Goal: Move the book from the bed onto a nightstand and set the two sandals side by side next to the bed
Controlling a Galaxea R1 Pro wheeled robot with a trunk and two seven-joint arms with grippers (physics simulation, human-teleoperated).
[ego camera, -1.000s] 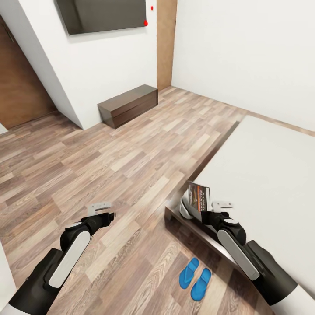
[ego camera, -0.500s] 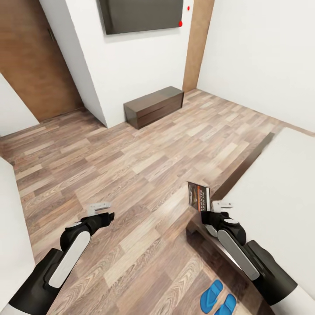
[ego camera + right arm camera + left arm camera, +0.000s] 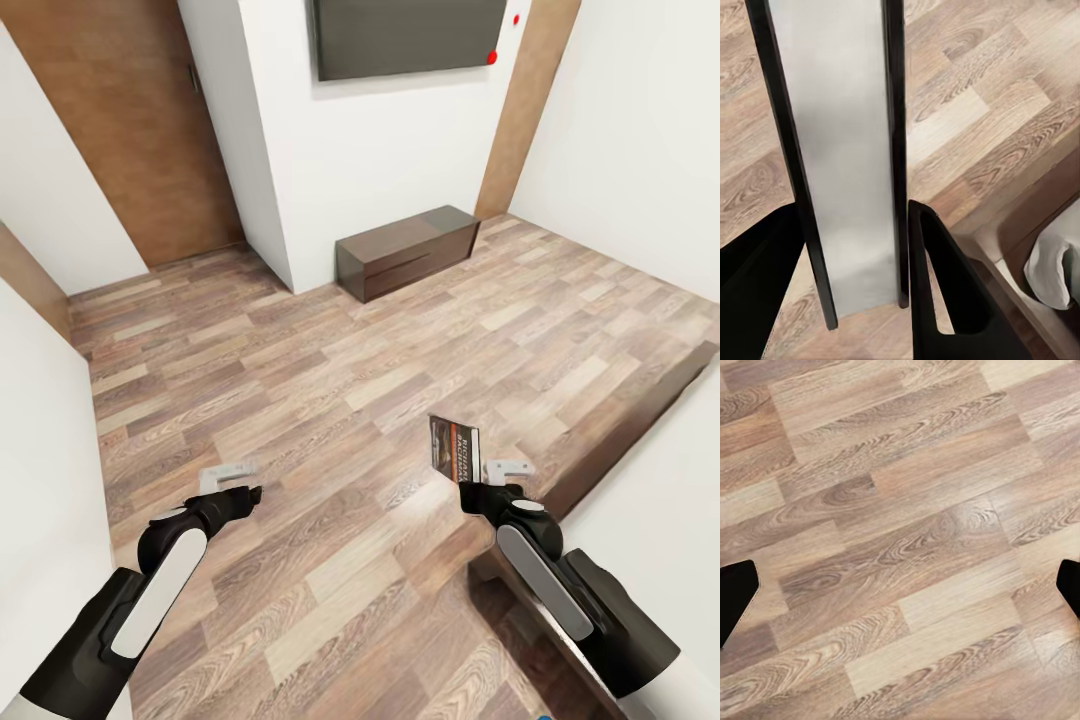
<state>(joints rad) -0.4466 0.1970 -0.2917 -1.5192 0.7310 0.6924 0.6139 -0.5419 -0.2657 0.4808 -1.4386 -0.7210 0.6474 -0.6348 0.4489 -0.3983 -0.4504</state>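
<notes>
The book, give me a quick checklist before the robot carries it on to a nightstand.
1. Book held in the right tool: ok; in the right wrist view it stands between both fingers.
2. Book lifted off the bed: ok, it is over the floor.
3. Left tool free: ok, open over bare planks.
4. Nightstand in sight: not ok; ahead stands a long sideboard, not a nightstand.
5. Sandals side by side: cannot tell.

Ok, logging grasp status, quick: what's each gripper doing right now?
Left gripper: open, holding nothing.
Right gripper: shut on the book, held upright over the floor.
</notes>
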